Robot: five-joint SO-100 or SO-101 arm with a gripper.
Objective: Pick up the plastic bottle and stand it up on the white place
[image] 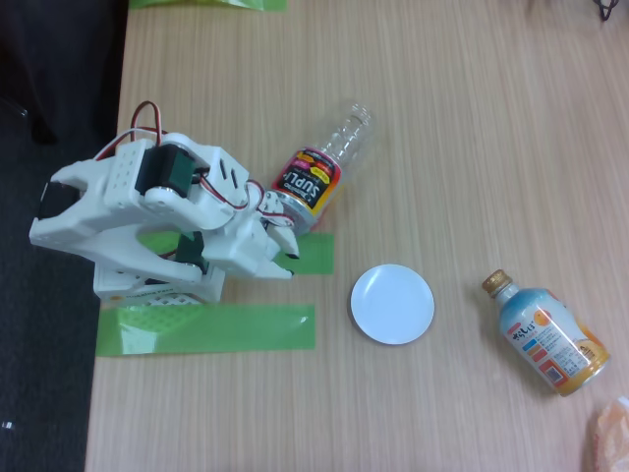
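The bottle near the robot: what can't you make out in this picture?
- Bottle, fixed view: its cap end is hidden behind the end effector, so the cap can't be seen.
- End effector: whether it grips the bottle or is open can't be told; the arm covers the contact.
- Bottle label: the small print is too blurred to read.
- Orange thing at the bottom right corner: cut off by the edge, unidentifiable.

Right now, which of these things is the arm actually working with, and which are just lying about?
In the job:
- plastic bottle, tilted, at the claw; whether it's gripped can't be told
- white place, bare

Lying about:
- blue-and-orange bottle, on its side
- green tape strips
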